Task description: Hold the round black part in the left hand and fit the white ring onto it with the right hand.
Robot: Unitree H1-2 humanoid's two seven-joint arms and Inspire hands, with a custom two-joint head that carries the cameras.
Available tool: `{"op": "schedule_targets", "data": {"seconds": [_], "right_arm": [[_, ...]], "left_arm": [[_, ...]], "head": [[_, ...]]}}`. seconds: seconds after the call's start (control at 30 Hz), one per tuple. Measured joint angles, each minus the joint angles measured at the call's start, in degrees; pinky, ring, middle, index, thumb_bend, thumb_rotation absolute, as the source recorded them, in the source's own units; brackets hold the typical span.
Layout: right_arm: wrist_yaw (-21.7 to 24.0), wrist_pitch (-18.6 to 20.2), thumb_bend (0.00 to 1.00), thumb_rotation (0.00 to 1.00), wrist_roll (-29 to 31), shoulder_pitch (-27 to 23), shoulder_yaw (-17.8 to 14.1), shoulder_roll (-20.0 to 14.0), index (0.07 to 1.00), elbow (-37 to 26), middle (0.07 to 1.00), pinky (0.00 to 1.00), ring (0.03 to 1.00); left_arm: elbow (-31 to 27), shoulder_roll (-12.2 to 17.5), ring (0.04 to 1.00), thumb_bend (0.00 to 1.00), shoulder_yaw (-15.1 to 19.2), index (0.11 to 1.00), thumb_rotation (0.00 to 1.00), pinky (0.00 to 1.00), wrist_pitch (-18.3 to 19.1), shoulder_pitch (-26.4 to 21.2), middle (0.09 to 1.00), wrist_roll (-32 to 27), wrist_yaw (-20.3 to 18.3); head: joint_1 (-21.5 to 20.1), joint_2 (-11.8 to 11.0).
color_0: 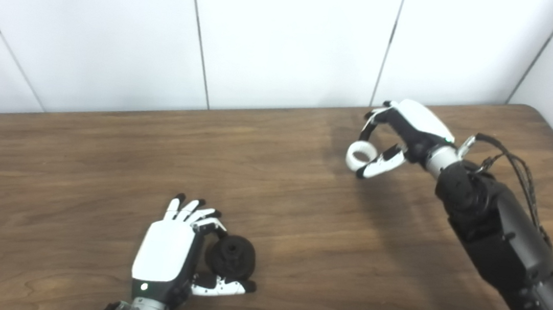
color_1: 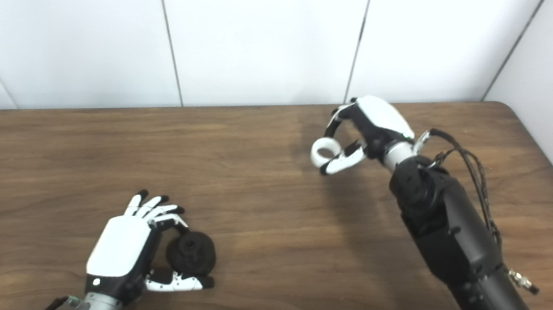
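The round black part lies on the wooden table near the front. My left hand rests beside it on its left, fingers apart; one fingertip touches its top edge and the thumb reaches under its near side, the two closed on it. My right hand is raised at the back right and is shut on the white ring, pinched between fingers and thumb above the table. Both also show in the right eye view: the black part and the ring.
White wall panels stand behind the table's far edge. The table's right corner lies just behind my right arm, whose cables hang off the wrist. Bare tabletop lies between the two hands.
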Motion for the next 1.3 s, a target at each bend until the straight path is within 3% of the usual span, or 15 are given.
{"op": "schedule_targets", "data": {"seconds": [0.37, 0.73, 1.3], "right_arm": [[7.0, 0.95, 0.53, 0.14, -1.76, 2.73, 4.35, 4.11, 0.482, -10.37, 0.86, 1.0, 0.989], [12.55, 1.03, 0.53, 0.14, -2.77, 4.14, 5.32, 7.41, 0.482, -17.34, 0.857, 1.0, 0.982], [16.42, 0.98, 0.52, 0.13, -3.47, 4.97, 7.94, 10.9, 0.482, -19.78, 0.863, 1.0, 0.99]], "left_arm": [[0.02, -1.18, 0.915, 0.53, -1.23, 0.484, 0.06, 1.0, 1.31, -0.06, 0.796, 1.13, 0.02], [0.02, -2.27, 0.915, 0.52, -2.13, 0.484, 0.06, 1.0, 2.66, -0.1, 0.797, 2.26, 0.02], [0.01, -3.16, 0.91, 0.53, -2.68, 0.484, 0.06, 1.0, 3.6, -0.16, 0.789, 2.51, -0.18]], "head": [[4.66, 0.97], [9.14, 2.46], [9.14, 4.48]]}}
